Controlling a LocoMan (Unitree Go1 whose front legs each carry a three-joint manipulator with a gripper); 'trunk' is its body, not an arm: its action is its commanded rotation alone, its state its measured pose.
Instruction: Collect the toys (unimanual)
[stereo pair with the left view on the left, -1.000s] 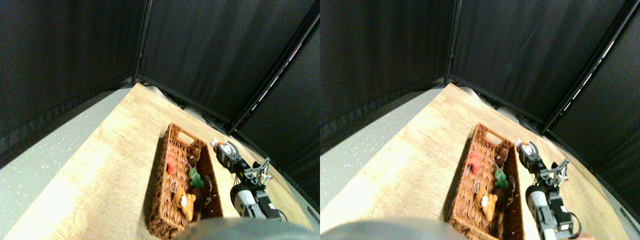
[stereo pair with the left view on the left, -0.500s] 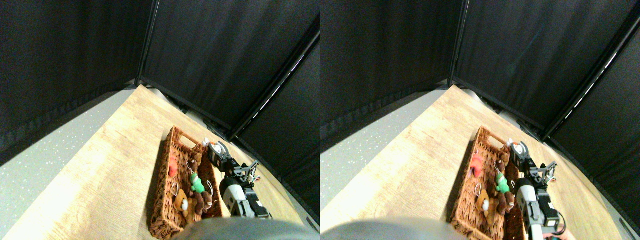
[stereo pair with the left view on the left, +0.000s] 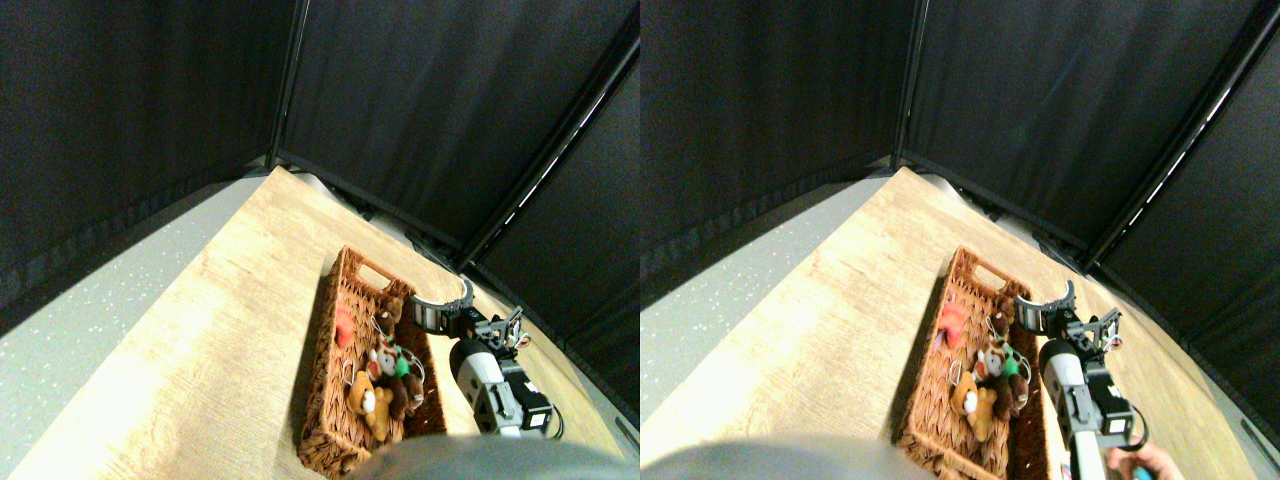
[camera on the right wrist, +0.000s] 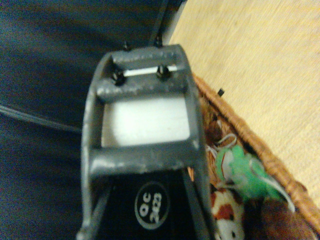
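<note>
Gripper spread, empty, over basket rim — toys just below; likely drop done; next: withdraw.

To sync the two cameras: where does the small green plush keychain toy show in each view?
Stereo pair view: the small green plush keychain toy lies inside the brown woven wicker basket, beside its right wall, among brown toys.
Wrist view: the green toy sits just beside the dark jaw frame, inside the basket.
Shared landmark: the basket's woven rim.

Black curtain walls meet at a corner behind a pale wooden floor panel beside grey speckled flooring
</note>
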